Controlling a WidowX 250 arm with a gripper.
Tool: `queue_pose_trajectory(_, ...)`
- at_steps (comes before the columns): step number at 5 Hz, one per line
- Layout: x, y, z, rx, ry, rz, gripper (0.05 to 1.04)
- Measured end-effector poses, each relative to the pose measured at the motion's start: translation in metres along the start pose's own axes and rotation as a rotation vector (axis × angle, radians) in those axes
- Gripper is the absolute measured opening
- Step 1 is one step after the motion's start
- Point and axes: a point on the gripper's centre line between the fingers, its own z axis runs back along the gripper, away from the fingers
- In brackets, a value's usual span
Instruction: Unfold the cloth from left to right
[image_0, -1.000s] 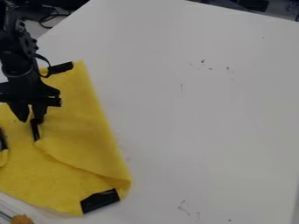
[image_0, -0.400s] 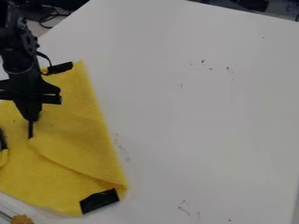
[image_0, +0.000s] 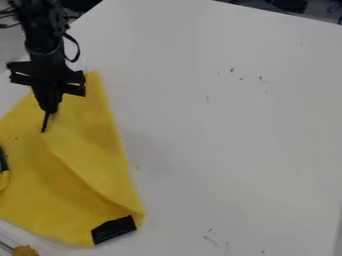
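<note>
**Fingers (image_0: 47, 101) pressed together on one corner of the soft yellow cloth (image_0: 60, 202), with the unfolding not yet completed**

The cloth lies at the left side of the camera view, partly folded over itself. Its folded flap (image_0: 97, 152) rests over the middle, and one long straight border, which I take for the fold, goes down along the right. At the corner of this flap is a thin black strip (image_0: 45, 122), just under the fingertips, and it seems that the corner is being held there. A wider black patch (image_0: 113, 229) marks the lower end of the cloth.

Above the upper part of the cloth hangs the black two-finger gripper (image_0: 50, 110). The smooth white table (image_0: 234, 130) extends to the right of the fold, and near the lower left corner of the view is a small orange-brown rough thing (image_0: 25, 251).

About the progress, I judge that the grasp is done, but the opening is mostly left. The flap must still be carried over the fold toward the right, then laid flat and released. If the grasp is only shallow, the corner could slip out
</note>
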Motion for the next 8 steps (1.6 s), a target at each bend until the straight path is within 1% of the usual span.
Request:
queue_pose_trajectory(1,0.011,-0.023,0.014,-0.008,-0.012,-0.034,0.050)
queue_pose_trajectory(2,0.016,-0.049,0.023,-0.028,-0.024,-0.050,0.050)
queue_pose_trajectory(3,0.027,-0.077,0.035,-0.032,-0.055,-0.094,0.050)
queue_pose_trajectory(4,0.039,-0.102,0.043,-0.029,-0.076,-0.149,0.050)
queue_pose_trajectory(5,0.049,-0.126,0.047,-0.019,-0.079,-0.199,0.050)
queue_pose_trajectory(6,0.058,-0.136,0.045,-0.020,-0.058,-0.229,0.050)
queue_pose_trajectory(7,0.065,-0.145,0.042,-0.041,-0.051,-0.228,0.050)
queue_pose_trajectory(8,0.067,-0.157,0.035,-0.067,-0.035,-0.228,0.066)
